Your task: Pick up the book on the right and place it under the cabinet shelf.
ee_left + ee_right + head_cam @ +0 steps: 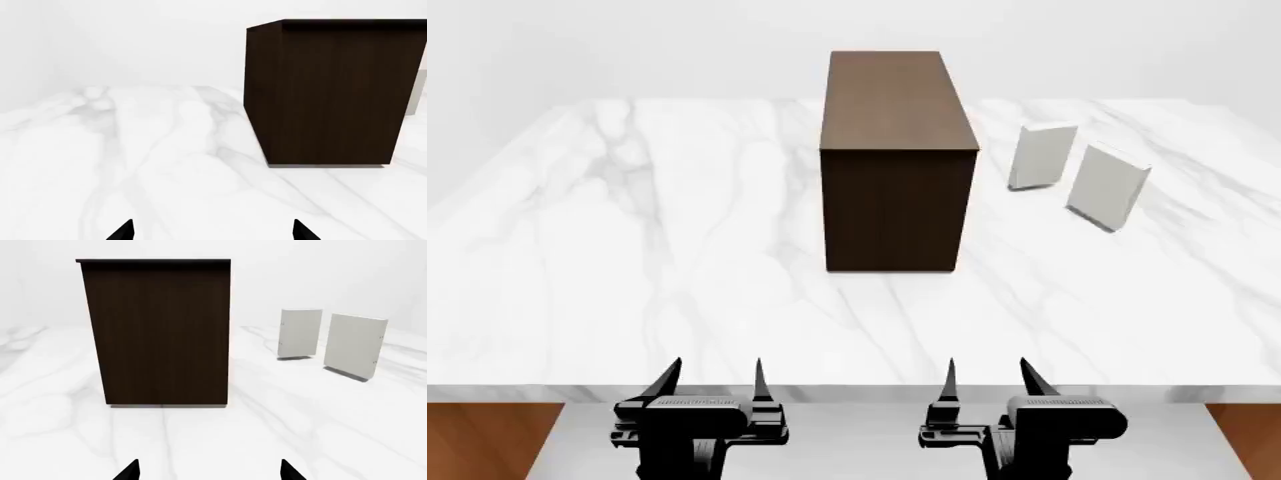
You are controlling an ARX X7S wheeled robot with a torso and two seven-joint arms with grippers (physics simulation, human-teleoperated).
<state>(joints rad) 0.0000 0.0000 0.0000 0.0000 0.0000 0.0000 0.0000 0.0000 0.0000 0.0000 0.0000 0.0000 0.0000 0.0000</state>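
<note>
We saw two matte black grippers: left gripper and right gripper. Each had thin pointed fingers on blocky ribbed bodies. No cables or markings visible.

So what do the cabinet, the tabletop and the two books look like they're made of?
Cabinet: dark brown wood, matte, faint vertical grain. Tabletop: white marble look, grey veining, slight sheen. Right book and left book: plain pale grey covers, unmarked; material unclear, perhaps card or plastic.
</note>
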